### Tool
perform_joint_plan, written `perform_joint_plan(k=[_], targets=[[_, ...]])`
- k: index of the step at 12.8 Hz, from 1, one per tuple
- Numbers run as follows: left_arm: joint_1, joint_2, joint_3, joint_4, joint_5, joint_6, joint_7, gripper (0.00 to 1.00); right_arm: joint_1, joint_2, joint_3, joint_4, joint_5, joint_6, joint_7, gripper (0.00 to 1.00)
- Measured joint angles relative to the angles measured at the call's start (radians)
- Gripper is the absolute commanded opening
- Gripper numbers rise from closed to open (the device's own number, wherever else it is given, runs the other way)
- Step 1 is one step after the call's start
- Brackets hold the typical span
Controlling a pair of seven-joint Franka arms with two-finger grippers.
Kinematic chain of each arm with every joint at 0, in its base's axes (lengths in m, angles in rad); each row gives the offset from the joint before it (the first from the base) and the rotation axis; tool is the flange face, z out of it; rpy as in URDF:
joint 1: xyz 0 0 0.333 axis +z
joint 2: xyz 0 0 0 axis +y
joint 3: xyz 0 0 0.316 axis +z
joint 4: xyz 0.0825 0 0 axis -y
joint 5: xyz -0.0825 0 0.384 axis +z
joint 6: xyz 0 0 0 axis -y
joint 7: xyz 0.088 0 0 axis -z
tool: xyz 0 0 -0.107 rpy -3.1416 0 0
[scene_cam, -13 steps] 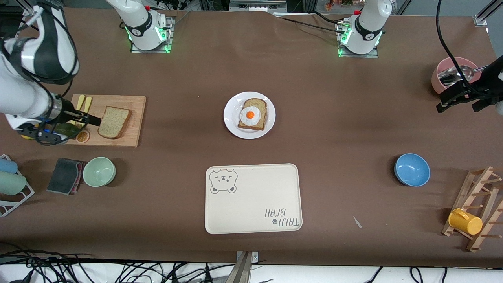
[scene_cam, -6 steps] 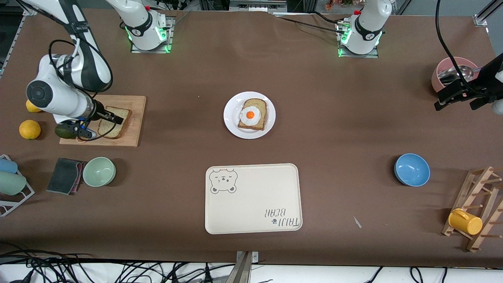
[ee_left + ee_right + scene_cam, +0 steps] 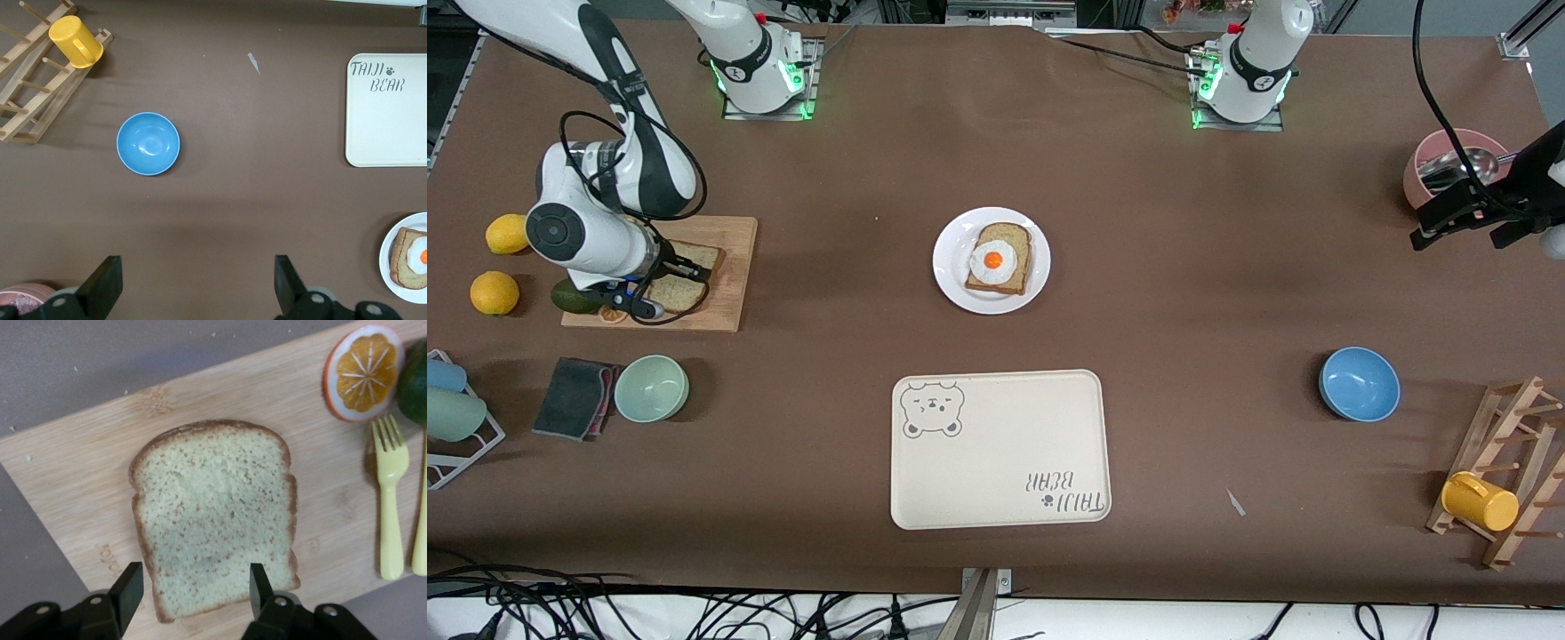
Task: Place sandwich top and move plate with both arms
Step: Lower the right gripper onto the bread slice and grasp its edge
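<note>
**Right gripper over the bread slice**

The right gripper (image 3: pixel 193 590) hangs over the sandwich top (image 3: pixel 217 517), fingers spread astride one crust edge and not yet closed; the slice lies flat on the wooden cutting board (image 3: pixel 729 267) (beside a yellow fork (image 3: pixel 390 500)). Mid-table, the plate (image 3: pixel 951 284) carries the egg-topped slice (image 3: pixel 999 258). The left gripper (image 3: pixel 193 287) waits with released fingers above bare table near the pink bowl (image 3: pixel 1449 164).

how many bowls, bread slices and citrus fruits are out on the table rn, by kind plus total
bowls: 3 – green bowl, blue bowl, pink bowl
bread slices: 2 – sandwich top, egg slice
citrus: 3 – two whole citrus fruits, orange half
total: 8
</note>
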Motion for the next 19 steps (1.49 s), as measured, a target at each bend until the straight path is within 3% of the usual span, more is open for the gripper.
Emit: perform_joint_plan(k=[10, 16, 17, 19], targets=[[-0.001, 0.000, -0.020, 0.001, 0.000, 0.000, 0.000, 1.00, 0.000, 0.044, 0.001, 0.006, 0.014, 0.110, 0.021, 0.72], [-0.001, 0.000, -0.028, 0.001, 0.000, -0.001, 0.000, 1.00, 0.002, 0.070, 0.002, 0.007, 0.017, 0.127, 0.022, 0.63], [-0.001, 0.000, -0.030, 0.002, 0.000, -0.001, 0.000, 1.00, 0.002, 0.071, 0.001, 0.007, 0.017, 0.127, 0.022, 0.56], [-0.001, 0.000, -0.032, 0.002, 0.000, -0.001, 0.000, 1.00, 0.002, 0.071, 0.000, 0.007, 0.017, 0.127, 0.022, 0.30]])
